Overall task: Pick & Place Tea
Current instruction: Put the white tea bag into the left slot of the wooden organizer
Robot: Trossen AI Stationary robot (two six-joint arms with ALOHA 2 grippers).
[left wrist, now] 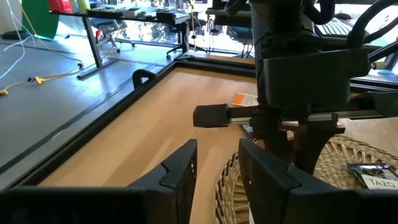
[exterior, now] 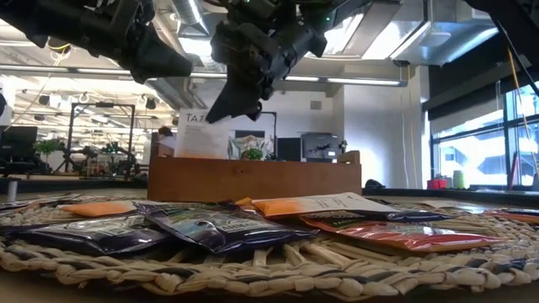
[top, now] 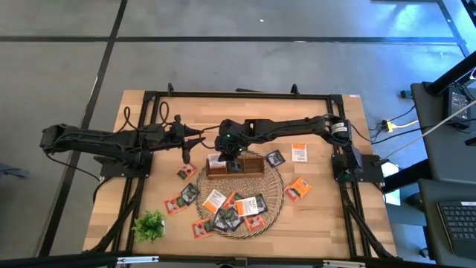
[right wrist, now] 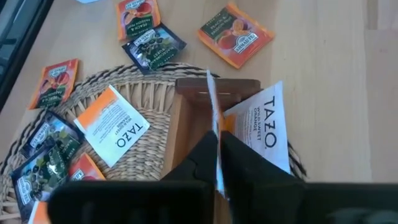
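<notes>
the right gripper [right wrist: 217,163] is hanging over the wooden tray [top: 235,165], which is sitting on the back edge of the round wicker mat [top: 277,195] near the middle of the table [top: 312,223]. between its fingertips it is pinching a thin sachet [right wrist: 211,106] edge-on, the jaws nearly closed on it. the sachet is standing upright over the tray's end compartment, beside a white-and-orange sachet [right wrist: 264,127] already leaning in there. so the step in hand looks like the placing: lowering this tea into the tray.

the next move, as i judge it, is calling for a small straight drop so the sachet is sliding down beside the white one without catching on the tray wall, then a gentle opening of the fingers and a lift clear.

the left gripper [left wrist: 217,171] is waiting just off the mat's left edge, near the tray, its fingers standing apart and holding nothing.

the rest of the tea is lying flat and loose: several orange, dark and white sachets [top: 236,210] overlapping on the front half of the mat, more scattered on the bare table toward the left [top: 186,173] and right [top: 298,189] edges. they are looking thin, light and glossy, likely to slip or bend when pinched.
</notes>
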